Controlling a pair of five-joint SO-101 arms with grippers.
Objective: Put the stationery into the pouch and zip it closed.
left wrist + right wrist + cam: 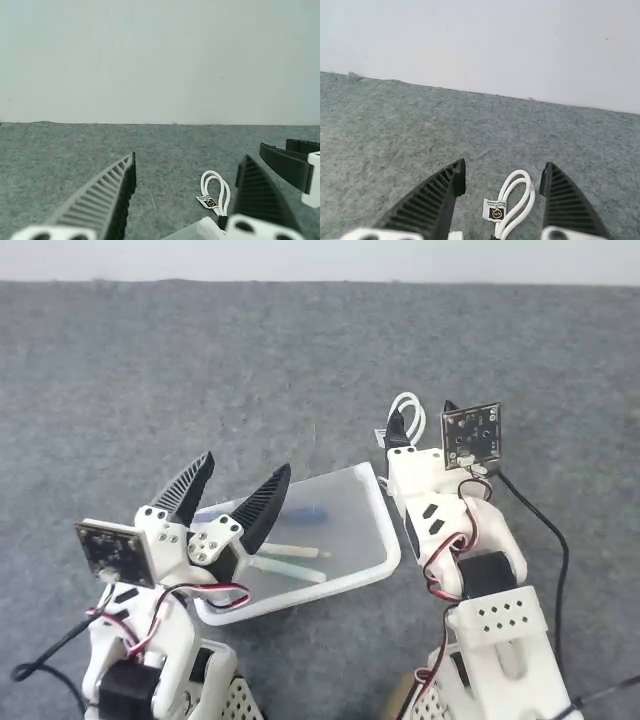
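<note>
The translucent pouch [350, 502] lies flat on the grey carpet between the two arms. Inside it I see a blue pen [305, 512] and two pale sticks [292, 558]. A white cord loop [408, 408] with a small tag hangs off the pouch's far right corner. My left gripper [247, 462] is open, raised over the pouch's left part, and a corner of the pouch [199, 229] shows under it. My right gripper [505, 162] is open, with the cord loop [516, 199] lying between its fingers. The loop [215, 192] lies well to the right of the left gripper [190, 156].
Grey carpet [300, 370] stretches wide beyond the pouch up to a pale wall. The right arm's black fingers [287, 162] stand well to the right of the left gripper. Black cables [555, 540] trail beside the right arm's base.
</note>
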